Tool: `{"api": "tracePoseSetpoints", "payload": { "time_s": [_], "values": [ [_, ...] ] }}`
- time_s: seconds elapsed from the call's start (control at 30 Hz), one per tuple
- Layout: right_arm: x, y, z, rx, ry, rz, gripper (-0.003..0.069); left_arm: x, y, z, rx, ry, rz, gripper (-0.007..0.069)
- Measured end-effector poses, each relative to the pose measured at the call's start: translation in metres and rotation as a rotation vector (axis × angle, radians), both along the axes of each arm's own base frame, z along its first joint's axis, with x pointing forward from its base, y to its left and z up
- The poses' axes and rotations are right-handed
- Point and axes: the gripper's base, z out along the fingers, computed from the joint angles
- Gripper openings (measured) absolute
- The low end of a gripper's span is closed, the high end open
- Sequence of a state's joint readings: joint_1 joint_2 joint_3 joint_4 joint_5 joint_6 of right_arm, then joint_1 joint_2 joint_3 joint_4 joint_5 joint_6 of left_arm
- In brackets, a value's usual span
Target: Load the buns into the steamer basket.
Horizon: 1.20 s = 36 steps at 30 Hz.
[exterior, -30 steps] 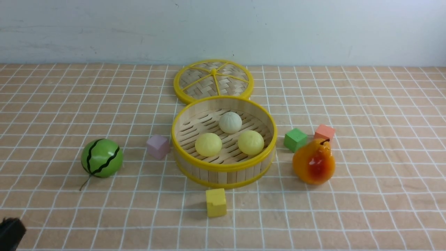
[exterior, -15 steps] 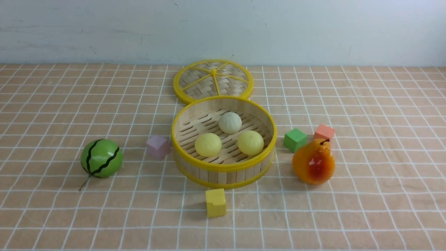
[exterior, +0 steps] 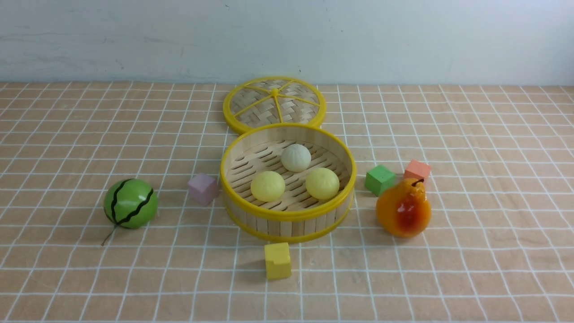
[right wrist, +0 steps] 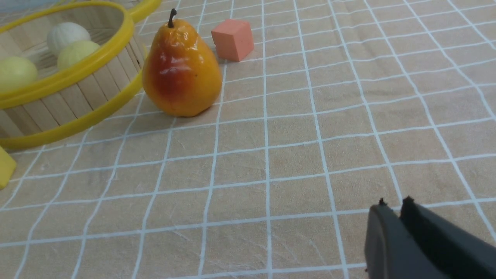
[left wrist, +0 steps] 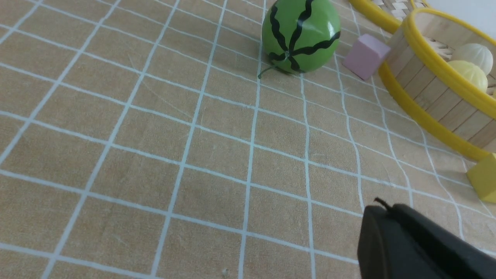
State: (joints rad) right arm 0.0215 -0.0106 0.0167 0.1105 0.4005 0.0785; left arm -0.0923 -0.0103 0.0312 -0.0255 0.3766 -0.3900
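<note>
3 buns [exterior: 296, 158] sit inside the steamer basket [exterior: 289, 216].
Left gripper [left wrist: 381, 207] is pressed together; right gripper [right wrist: 393, 209] seems barely parted.

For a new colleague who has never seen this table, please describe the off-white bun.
Find the round steamer basket in front of the flat woven lid. Inside it lie three small balls; the off-white bun is the one nearest the lid. Its two neighbours are pale yellow.

No readable text or labels.
</note>
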Motion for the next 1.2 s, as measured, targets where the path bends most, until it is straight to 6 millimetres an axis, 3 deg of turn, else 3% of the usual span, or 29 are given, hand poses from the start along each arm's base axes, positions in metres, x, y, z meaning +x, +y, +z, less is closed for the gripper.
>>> {"api": "tracePoseSetpoints", "payload": {
  "time_s": [1.2],
  "values": [
    [0.0000,0.0000,0.0000,0.000,0.000,0.000,0.0094,0.0000,0.0000,0.0000,0.000,0.000,0.000,0.0002]
  ]
}}
